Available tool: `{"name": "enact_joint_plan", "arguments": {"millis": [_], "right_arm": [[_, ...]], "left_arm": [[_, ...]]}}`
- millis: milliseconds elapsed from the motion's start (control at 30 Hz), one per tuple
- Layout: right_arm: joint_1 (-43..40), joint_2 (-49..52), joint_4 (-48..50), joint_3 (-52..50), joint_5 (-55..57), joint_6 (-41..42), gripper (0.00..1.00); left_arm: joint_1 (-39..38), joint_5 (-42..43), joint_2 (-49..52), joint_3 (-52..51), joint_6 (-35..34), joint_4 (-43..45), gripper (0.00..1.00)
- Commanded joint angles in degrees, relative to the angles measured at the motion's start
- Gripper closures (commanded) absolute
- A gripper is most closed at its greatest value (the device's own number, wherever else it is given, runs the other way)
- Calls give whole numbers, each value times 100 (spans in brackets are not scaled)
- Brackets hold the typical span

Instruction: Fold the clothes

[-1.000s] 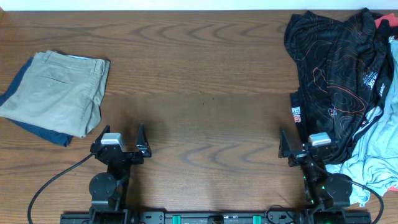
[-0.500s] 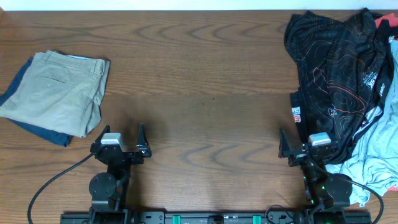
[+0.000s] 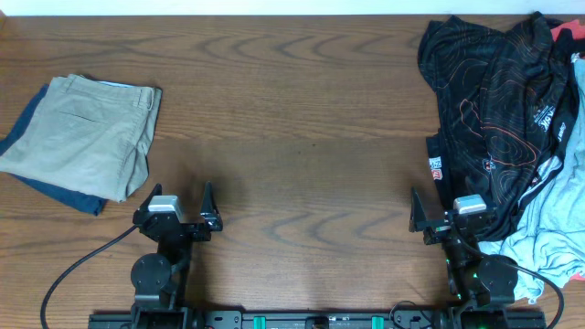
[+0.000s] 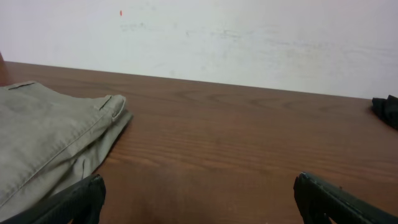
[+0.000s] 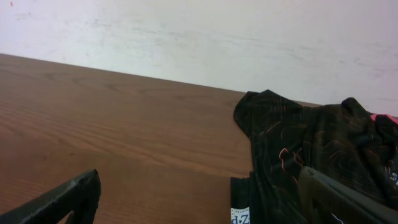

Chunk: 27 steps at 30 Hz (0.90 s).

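No visible change, left gripper at seven o'clock, right gripper at five, black jersey at two, none shifted

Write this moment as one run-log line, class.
folding: not begun | left gripper: open, empty | right gripper: open, empty | black jersey: crumpled, right side | khaki trousers: folded, left

Folded khaki trousers atop navy garment, left; light-blue garment, right edge.

Robot test bench.
Plain white wall behind wooden table; black mounting rail at table's near edge.
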Motion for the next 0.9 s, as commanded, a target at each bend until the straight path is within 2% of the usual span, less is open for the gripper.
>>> {"name": "enact_joint_plan", "arguments": {"millis": [0, 667, 867], "right_arm": [[57, -11, -15, -15, 20, -76, 1], [57, -11, -2, -15, -11, -61, 2], [57, 13, -13, -15, 26, 603, 1]], "left_arm": [[-13, 55, -37, -48, 76, -269, 2], [-13, 57, -37, -48, 63, -267, 2], [-13, 109, -20, 4, -105, -275, 2]]}}
